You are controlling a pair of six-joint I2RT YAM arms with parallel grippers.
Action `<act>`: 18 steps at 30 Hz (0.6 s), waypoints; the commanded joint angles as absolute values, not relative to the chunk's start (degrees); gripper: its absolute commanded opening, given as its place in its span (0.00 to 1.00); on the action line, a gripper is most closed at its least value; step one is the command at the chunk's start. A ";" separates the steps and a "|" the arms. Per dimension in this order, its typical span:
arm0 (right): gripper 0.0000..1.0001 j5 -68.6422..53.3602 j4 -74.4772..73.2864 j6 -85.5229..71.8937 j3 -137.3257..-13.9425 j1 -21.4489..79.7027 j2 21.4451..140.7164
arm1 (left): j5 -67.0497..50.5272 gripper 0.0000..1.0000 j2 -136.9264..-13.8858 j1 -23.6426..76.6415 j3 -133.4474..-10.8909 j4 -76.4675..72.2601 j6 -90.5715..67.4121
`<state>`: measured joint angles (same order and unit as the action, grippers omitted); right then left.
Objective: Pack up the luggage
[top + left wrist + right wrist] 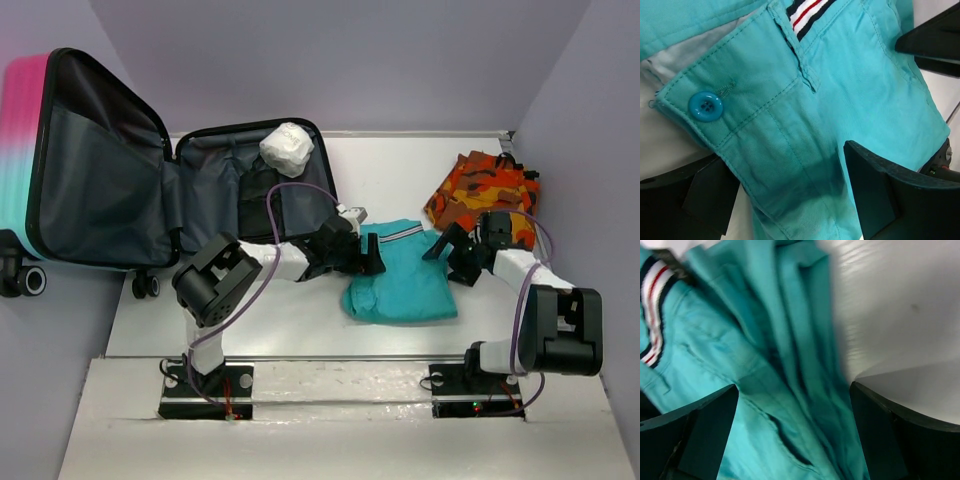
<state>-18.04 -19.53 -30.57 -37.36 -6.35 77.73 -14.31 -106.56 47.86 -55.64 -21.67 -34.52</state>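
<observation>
While the left gripper [372,255] and right gripper [440,247] flank the teal shorts [405,285], fingers [900,200] spread, a pick-up seems underway; next: pinch, then lift toward the luggage [205,190].

Teal shorts [405,285] are shown folded on a white table [280,320]. Behind-right of them an orange camouflage garment [478,190] is seen, and behind-left a white crumpled bundle [287,148].

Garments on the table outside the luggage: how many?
2. Teal shorts at the middle of the table; an orange camouflage garment at its far right corner, which could hide further folded pieces.
</observation>
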 commanded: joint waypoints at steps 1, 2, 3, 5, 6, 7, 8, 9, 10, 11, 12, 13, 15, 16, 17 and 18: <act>1.00 -27.24 -17.41 -29.44 -33.49 -5.54 80.50 | -12.92 0.91 -109.24 46.76 -57.48 -22.41 -33.31; 1.00 -27.94 -17.14 -29.53 -33.23 -5.54 80.94 | -12.92 0.90 -109.60 46.84 -57.83 -22.41 -33.31; 1.00 -28.30 -16.79 -30.23 -32.27 -5.54 80.60 | -12.92 0.88 -110.30 46.93 -58.01 -22.41 -33.31; 0.97 -27.69 -13.91 -31.55 -30.16 -5.54 77.54 | -12.83 0.82 -111.53 46.93 -58.36 -22.41 -33.40; 0.88 -27.42 -13.28 -32.25 -28.58 -5.54 77.08 | -12.83 0.81 -111.88 47.02 -58.53 -22.50 -33.40; 0.88 -27.07 -13.10 -32.43 -28.56 -5.54 77.34 | -12.92 0.79 -112.32 47.02 -58.62 -22.50 -33.49; 0.75 -26.64 -13.10 -32.52 -28.39 -5.54 78.04 | -12.83 0.72 -112.67 47.20 -58.88 -22.67 -33.66; 0.66 -25.93 -12.49 -32.52 -28.30 -5.54 79.18 | -12.75 0.66 -113.55 47.28 -58.97 -22.85 -33.75; 0.37 -25.58 -11.87 -33.22 -28.21 -5.54 79.54 | -12.57 0.59 -113.90 47.37 -59.24 -23.03 -33.84; 0.26 -23.92 -11.08 -33.74 -27.78 -5.54 79.28 | -12.05 0.50 -114.34 47.46 -59.50 -23.20 -33.84; 0.17 -23.47 -10.81 -34.62 -27.69 -5.54 78.06 | -11.69 0.45 -115.22 47.55 -59.68 -23.20 -33.84; 0.17 -22.86 -10.64 -34.98 -27.60 -5.54 77.26 | -11.52 0.39 -115.66 47.55 -59.76 -23.20 -33.84; 0.07 -22.06 -10.20 -35.68 -27.51 -5.54 74.81 | -11.60 0.24 -116.63 47.72 -59.85 -23.55 -34.19; 0.07 -21.89 -10.28 -36.03 -27.51 -5.54 71.58 | -11.69 0.15 -116.89 47.81 -59.77 -24.16 -34.36; 0.07 -21.62 -10.28 -36.30 -27.51 -5.54 69.89 | -11.69 0.06 -116.89 47.90 -59.42 -24.95 -34.63; 0.07 -21.53 -10.28 -36.30 -27.68 -5.54 68.05 | -11.95 0.06 -116.63 47.90 -59.15 -25.74 -34.89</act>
